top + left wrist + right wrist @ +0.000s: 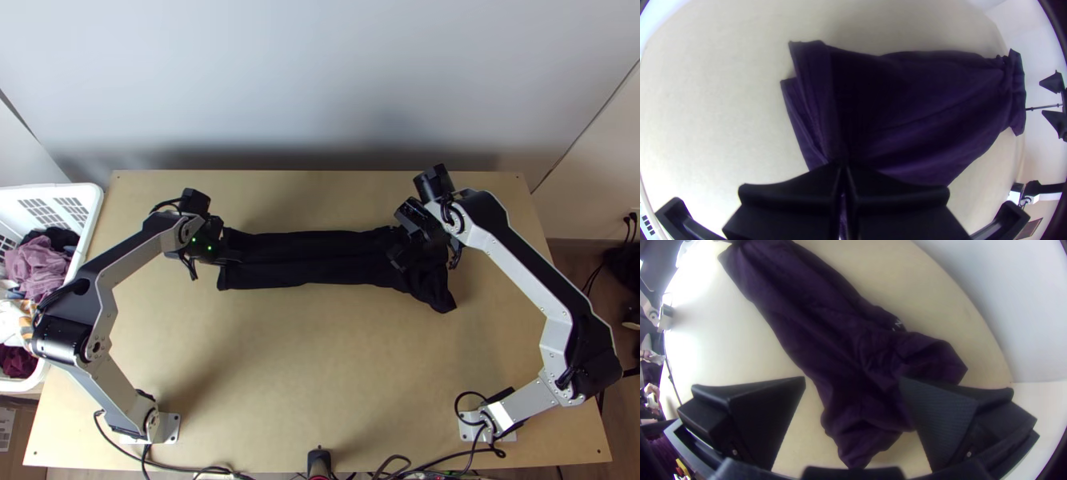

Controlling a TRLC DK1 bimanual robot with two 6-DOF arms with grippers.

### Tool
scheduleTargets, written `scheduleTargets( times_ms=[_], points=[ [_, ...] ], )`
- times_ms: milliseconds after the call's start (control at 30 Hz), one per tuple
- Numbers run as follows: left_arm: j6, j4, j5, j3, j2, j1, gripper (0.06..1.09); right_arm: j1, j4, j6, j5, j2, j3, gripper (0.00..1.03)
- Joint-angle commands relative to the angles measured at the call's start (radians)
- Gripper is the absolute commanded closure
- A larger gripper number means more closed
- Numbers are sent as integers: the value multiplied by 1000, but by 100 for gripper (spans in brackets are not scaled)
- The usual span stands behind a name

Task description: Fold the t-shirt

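The black t-shirt (320, 260) lies as a long, narrow folded strip across the table, bunched at its right end. My left gripper (228, 250) is at the strip's left end; in the left wrist view the left gripper (843, 166) is shut on the layered edge of the t-shirt (915, 106). Over the bunched end is my right gripper (404, 240). The right wrist view has the right gripper (852, 382) standing open above the crumpled t-shirt (853, 346), cloth visible between its spread fingers.
A white basket (94, 220) with assorted clothes stands at the table's left edge. Bare wooden table (312, 360) lies in front of the strip, with cables along the near edge. A pale wall (320, 80) rises behind the table.
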Motion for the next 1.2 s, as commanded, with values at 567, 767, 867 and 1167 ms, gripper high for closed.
scheduleTargets(
  times_ms=[567,767,867,1167],
  points=[
    [-4,0,-3,-10,-22,39,41,10,-8,7,0,-1,-1,4],
    [2,13,-5,2,21,39,41,20,-9,11,0,-1,-3,4],
    [2,13,-5,23,37,39,40,20,-14,11,0,-4,-3,4],
    [-4,14,-3,39,70,22,41,18,-22,10,2,-10,0,4]
  ],
)
